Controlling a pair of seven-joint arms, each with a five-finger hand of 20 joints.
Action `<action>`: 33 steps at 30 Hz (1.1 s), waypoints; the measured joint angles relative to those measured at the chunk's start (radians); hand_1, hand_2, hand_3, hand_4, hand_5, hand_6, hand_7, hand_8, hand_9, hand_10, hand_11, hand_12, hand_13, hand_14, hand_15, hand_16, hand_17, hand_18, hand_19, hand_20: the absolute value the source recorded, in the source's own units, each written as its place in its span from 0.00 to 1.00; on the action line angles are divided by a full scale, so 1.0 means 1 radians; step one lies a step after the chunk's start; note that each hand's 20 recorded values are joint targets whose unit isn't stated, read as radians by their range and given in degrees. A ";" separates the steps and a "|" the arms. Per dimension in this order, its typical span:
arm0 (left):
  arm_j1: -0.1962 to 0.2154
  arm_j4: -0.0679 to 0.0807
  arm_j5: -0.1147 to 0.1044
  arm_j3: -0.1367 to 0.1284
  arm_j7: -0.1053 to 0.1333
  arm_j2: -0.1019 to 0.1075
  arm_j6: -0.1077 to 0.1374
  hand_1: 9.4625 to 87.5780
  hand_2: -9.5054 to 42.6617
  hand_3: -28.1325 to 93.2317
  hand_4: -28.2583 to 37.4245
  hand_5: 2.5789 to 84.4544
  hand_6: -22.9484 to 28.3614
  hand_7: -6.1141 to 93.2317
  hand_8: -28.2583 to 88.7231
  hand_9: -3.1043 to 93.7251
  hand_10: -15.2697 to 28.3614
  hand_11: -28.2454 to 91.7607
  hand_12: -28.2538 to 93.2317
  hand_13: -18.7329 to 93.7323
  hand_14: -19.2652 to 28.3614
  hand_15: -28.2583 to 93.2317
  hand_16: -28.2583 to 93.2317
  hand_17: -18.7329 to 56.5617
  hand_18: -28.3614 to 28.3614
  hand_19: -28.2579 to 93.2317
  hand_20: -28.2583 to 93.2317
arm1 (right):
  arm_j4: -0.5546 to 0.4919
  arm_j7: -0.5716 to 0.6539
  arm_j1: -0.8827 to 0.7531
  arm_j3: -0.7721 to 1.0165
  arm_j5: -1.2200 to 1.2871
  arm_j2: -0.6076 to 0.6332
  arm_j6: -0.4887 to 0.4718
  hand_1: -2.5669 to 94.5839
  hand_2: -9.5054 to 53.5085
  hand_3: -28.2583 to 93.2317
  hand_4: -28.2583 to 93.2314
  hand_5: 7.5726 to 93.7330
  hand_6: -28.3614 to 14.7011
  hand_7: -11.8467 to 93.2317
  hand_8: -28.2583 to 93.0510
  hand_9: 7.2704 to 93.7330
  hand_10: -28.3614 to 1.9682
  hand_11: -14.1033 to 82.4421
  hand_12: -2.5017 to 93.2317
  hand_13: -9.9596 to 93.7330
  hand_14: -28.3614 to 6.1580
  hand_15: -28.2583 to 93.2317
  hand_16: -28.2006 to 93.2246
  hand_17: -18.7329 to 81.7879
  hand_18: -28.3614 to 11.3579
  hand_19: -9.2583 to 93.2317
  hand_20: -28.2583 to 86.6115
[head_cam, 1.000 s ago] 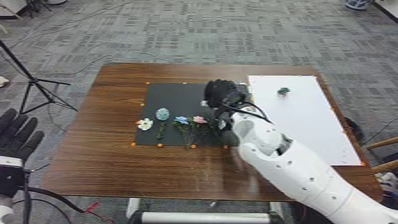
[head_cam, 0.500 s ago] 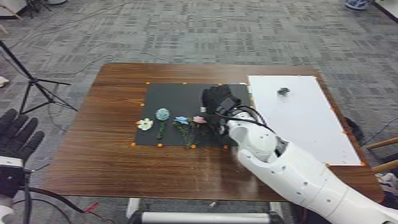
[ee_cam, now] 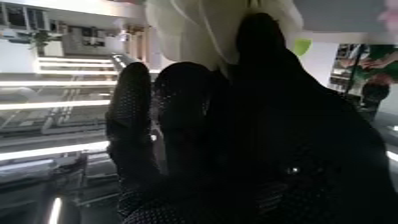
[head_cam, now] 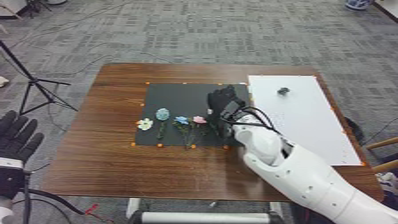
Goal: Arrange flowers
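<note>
Over the black mat (head_cam: 178, 92), the right robot hand (head_cam: 226, 102) is beside white petals (ee_cam: 191, 35), its grip impossible to tell; the left robot hand (head_cam: 18, 137) is released. Arranging seems well under way: white flower (head_cam: 145, 124), pale-blue flower (head_cam: 163, 114) and pink flower (head_cam: 200, 120) lie placed in a row, left of the white board (head_cam: 306, 117).

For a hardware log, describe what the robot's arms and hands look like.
The right arm is white with rounded segments and black cables near its wrist. The right robot hand wears a black glove with a dotted texture. The left robot hand is gloved in black too, with a white band at the wrist.
</note>
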 measured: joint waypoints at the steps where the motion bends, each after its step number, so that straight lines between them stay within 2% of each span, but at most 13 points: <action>1: 0.000 0.000 0.000 0.000 0.000 0.000 0.000 0.17 0.59 0.78 0.00 0.45 0.62 0.20 0.17 0.39 0.68 0.41 0.34 0.38 0.69 0.48 0.21 0.21 0.69 0.39 0.34 | -0.007 -0.005 -0.004 0.001 -0.003 0.005 -0.004 0.67 0.00 0.79 0.00 0.85 0.73 0.39 0.23 0.87 0.72 0.25 0.47 0.73 0.65 0.74 0.62 0.46 0.17 0.81 0.60; 6: -0.001 0.000 0.000 -0.001 -0.001 -0.002 0.000 0.17 0.59 0.78 0.00 0.45 0.62 0.20 0.17 0.39 0.68 0.41 0.34 0.38 0.69 0.48 0.21 0.21 0.69 0.39 0.34 | -0.040 -0.011 -0.026 0.013 -0.006 0.023 -0.027 0.66 0.00 0.79 0.00 0.76 0.71 0.40 0.21 0.83 0.72 0.24 0.44 0.71 0.65 0.75 0.63 0.45 0.17 0.80 0.61; 10: -0.001 0.000 0.000 -0.002 -0.002 -0.003 0.000 0.17 0.59 0.78 0.00 0.45 0.62 0.20 0.17 0.39 0.68 0.41 0.34 0.38 0.69 0.48 0.21 0.21 0.69 0.39 0.34 | -0.077 -0.011 -0.046 0.036 -0.001 0.032 -0.075 0.64 0.00 0.80 0.00 0.71 0.70 0.37 0.20 0.79 0.70 0.24 0.42 0.70 0.64 0.75 0.62 0.44 0.17 0.80 0.61; 17: -0.001 0.000 0.000 -0.008 -0.003 -0.004 0.000 0.17 0.58 0.78 0.00 0.45 0.62 0.20 0.17 0.39 0.68 0.41 0.34 0.38 0.69 0.48 0.21 0.21 0.69 0.39 0.34 | -0.106 -0.008 -0.062 0.055 0.018 0.036 -0.109 0.60 0.00 0.84 0.00 0.66 0.70 0.33 0.11 0.68 0.58 0.36 0.25 0.68 0.60 0.77 0.61 0.43 0.16 0.80 0.61; 27: 0.000 0.000 -0.002 -0.008 -0.002 -0.004 0.001 0.17 0.58 0.78 0.00 0.45 0.62 0.20 0.17 0.39 0.68 0.41 0.34 0.38 0.69 0.48 0.21 0.21 0.69 0.39 0.34 | -0.136 0.015 -0.088 0.107 0.077 0.026 -0.148 0.57 0.00 0.86 0.00 0.63 0.68 0.32 0.11 0.64 0.54 0.36 0.23 0.67 0.57 0.79 0.59 0.42 0.15 0.80 0.61; 33: 0.000 0.000 -0.003 -0.008 0.000 -0.004 0.003 0.18 0.58 0.78 0.00 0.45 0.62 0.20 0.17 0.39 0.68 0.41 0.34 0.38 0.69 0.48 0.21 0.21 0.69 0.39 0.34 | -0.157 0.041 -0.097 0.142 0.118 0.019 -0.173 0.57 0.00 0.86 0.00 0.65 0.68 0.33 0.12 0.63 0.53 0.36 0.23 0.66 0.56 0.79 0.59 0.42 0.14 0.79 0.61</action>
